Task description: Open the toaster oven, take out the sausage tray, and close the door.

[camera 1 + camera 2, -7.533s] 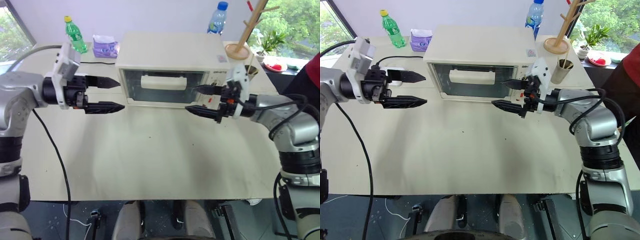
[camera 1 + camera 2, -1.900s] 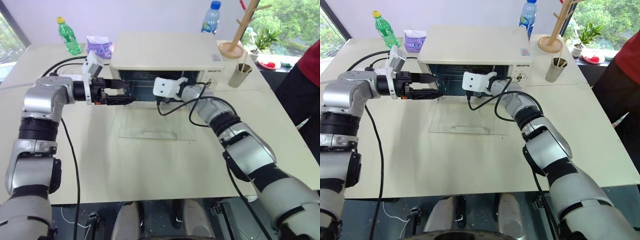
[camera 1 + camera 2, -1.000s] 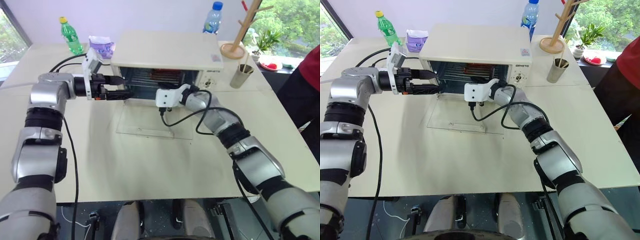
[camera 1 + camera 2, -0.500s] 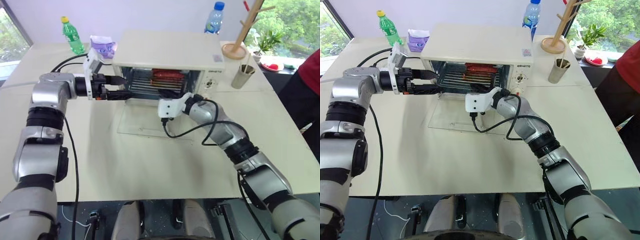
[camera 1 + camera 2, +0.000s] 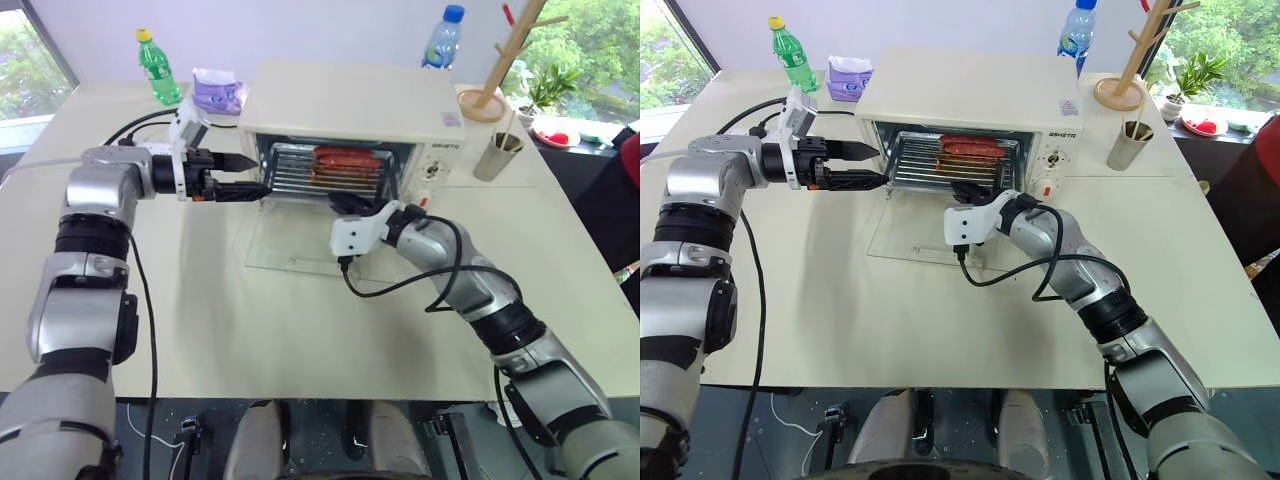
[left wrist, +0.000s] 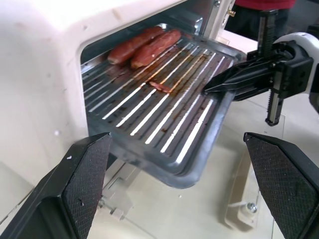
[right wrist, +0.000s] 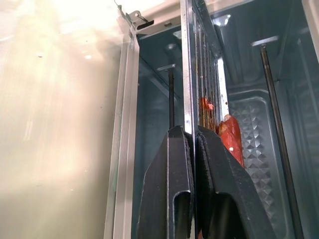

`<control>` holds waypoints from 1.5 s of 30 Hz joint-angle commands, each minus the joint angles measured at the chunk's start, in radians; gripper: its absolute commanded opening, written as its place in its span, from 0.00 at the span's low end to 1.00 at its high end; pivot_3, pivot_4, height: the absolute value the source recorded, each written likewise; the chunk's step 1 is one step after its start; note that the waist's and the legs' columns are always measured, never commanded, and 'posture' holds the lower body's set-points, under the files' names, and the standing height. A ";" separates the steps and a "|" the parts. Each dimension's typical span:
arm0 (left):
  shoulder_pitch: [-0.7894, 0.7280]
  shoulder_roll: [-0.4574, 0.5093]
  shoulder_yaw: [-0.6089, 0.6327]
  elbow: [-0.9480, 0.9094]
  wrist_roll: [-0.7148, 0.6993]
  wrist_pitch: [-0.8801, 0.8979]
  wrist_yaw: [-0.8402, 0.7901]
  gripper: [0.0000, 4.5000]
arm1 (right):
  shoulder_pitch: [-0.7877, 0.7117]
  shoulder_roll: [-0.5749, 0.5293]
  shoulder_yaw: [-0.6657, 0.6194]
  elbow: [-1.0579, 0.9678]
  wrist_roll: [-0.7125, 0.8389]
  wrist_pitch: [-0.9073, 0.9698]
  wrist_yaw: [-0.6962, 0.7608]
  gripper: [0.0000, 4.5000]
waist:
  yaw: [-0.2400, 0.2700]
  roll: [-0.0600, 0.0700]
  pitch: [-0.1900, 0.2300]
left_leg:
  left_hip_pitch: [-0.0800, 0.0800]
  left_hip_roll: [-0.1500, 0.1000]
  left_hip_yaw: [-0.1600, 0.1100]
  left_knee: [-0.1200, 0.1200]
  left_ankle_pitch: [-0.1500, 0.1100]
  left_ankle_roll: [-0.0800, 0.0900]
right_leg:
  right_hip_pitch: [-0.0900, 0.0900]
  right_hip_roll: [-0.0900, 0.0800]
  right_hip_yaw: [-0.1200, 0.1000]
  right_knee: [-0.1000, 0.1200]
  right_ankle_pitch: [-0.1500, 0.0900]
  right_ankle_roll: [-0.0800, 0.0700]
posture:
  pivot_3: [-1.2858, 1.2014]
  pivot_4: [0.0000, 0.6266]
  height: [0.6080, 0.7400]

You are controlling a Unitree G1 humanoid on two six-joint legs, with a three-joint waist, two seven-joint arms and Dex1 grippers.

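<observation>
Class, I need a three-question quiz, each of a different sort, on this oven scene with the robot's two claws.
1. True or false: the oven door lies open.
2. The right claw is clamped on: A) the green bottle B) the tray rim C) a knob.
3. Fill in: the left claw, beside the oven's left edge, is ____.

Key: 1 true; 2 B; 3 open.

The door (image 5: 930, 238), upright and closed at first, now lies flat open on the table. The right gripper (image 5: 970, 190), formerly wide apart outside, is clamped on the sausage tray (image 5: 945, 163), which now protrudes past the oven's front edge.
</observation>
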 commanded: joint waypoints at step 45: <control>0.415 0.121 0.369 -0.703 -0.469 1.044 0.179 1.00 | 0.281 -0.218 -0.192 -0.238 0.205 -0.433 0.067 0.00 | -0.027 -0.002 0.001 | 0.004 0.001 -0.004 0.001 0.000 0.000 | 0.004 0.000 0.000 0.001 -0.001 0.001 | 0.52 0.24 0.87</control>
